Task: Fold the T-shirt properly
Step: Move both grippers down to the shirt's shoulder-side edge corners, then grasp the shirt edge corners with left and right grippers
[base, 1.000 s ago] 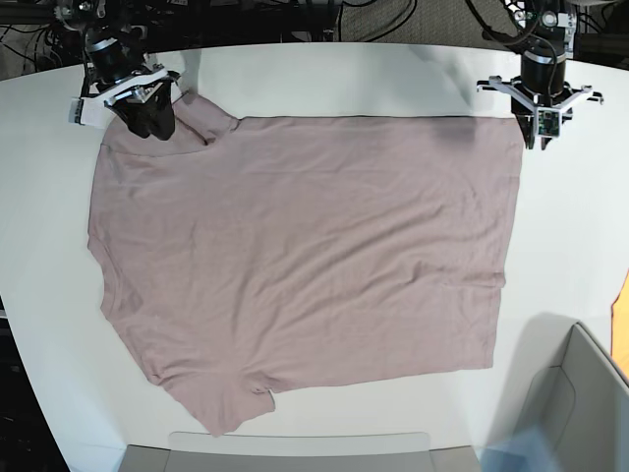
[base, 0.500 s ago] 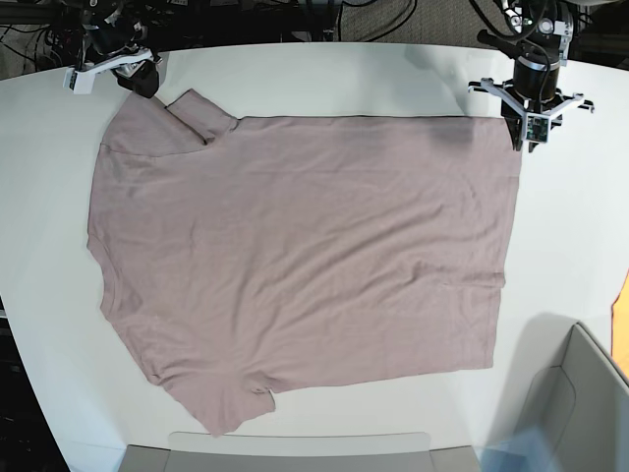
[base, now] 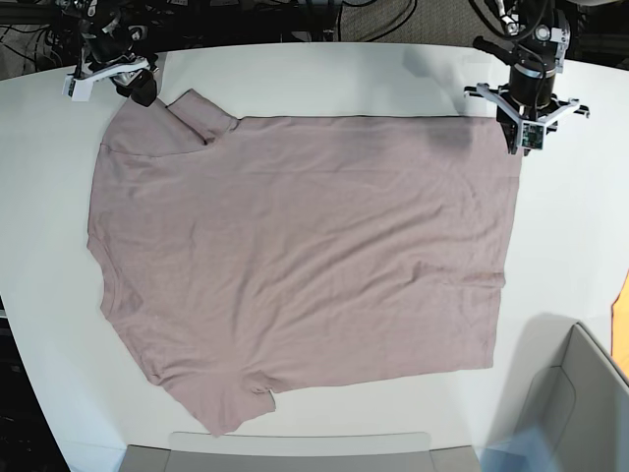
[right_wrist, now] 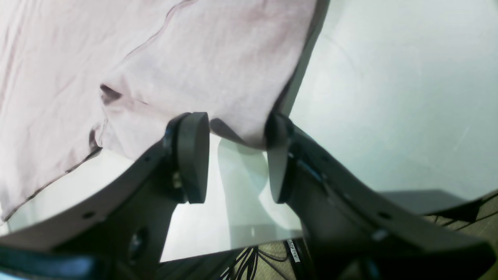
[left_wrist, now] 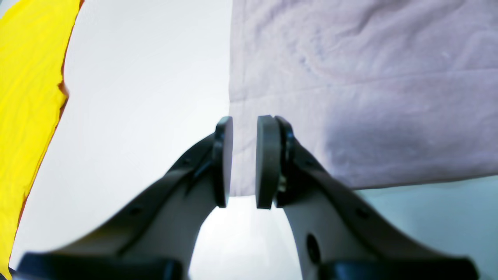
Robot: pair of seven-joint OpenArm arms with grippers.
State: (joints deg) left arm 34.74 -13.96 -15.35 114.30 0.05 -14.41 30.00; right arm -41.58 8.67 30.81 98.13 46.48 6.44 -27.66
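The pink-mauve T-shirt (base: 295, 256) lies spread flat on the white table (base: 393, 69), collar side at the left and hem at the right. In the base view my left gripper (base: 520, 138) hovers at the far hem corner. The left wrist view shows that gripper (left_wrist: 246, 124) with its pads a narrow gap apart over the corner of the T-shirt (left_wrist: 369, 77), gripping nothing. My right gripper (base: 138, 90) stands at the far sleeve's tip. In the right wrist view it (right_wrist: 235, 120) is part open, with the sleeve end of the T-shirt (right_wrist: 175, 50) just beyond its fingers.
A yellow sheet (left_wrist: 27, 97) lies past the hem on the table's right side, showing as an orange edge (base: 621, 315) in the base view. A grey box (base: 580, 393) stands at the front right and a grey tray (base: 295, 452) at the front edge. Cables run behind the table.
My right gripper has drawn back and down to the far sleeve's tip. My left gripper has shifted slightly left, closer to the hem corner. The shirt has not moved.
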